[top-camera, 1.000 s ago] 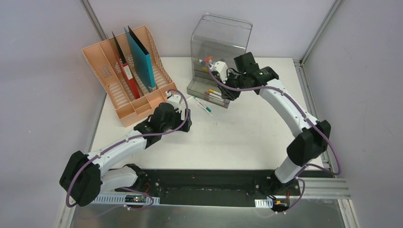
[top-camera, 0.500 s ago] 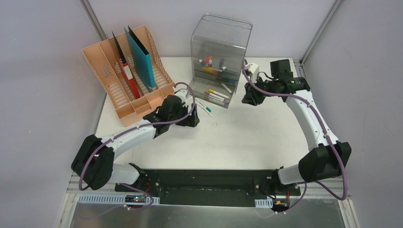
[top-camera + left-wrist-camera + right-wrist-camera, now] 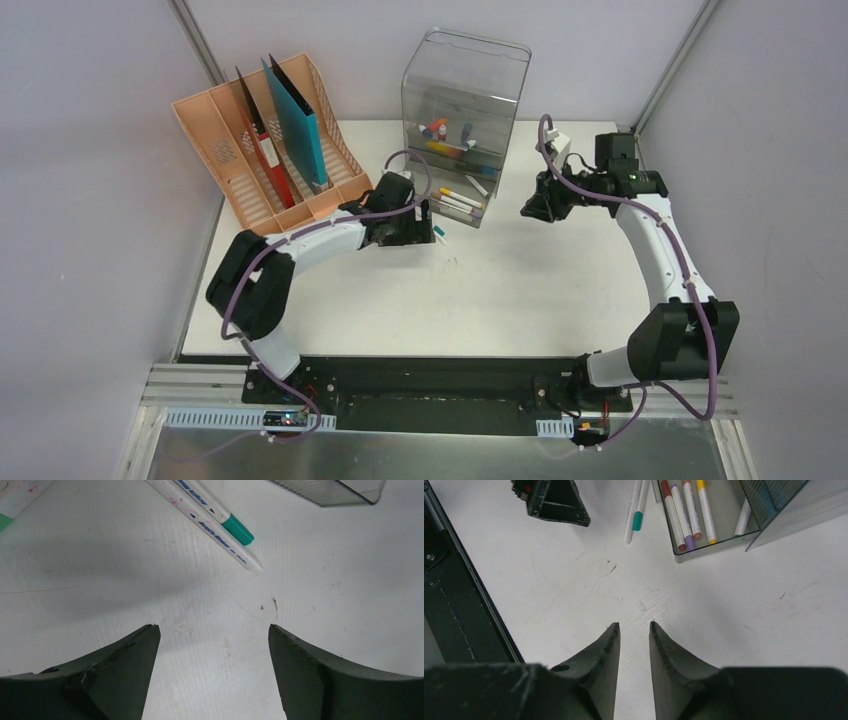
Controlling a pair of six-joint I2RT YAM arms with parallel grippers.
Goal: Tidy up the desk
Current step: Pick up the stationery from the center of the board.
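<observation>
Tabletop pens, upper middle, could roll away if the wide-open, empty left jaws clip them; barely parted right jaws hold nothing.

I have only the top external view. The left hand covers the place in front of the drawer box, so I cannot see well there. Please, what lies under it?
Observer: The left wrist view shows two pens side by side on the desk, just ahead of the left hand: a teal-capped pen and a white pen.
Operator: Does the hand hold one of them?
Observer: No. It is wide open, with only bare desk inside it.
Operator: And is something in the right hand?
Observer: Nothing. In the right wrist view the right hand is only slightly open, and the narrow gap is empty.
</observation>
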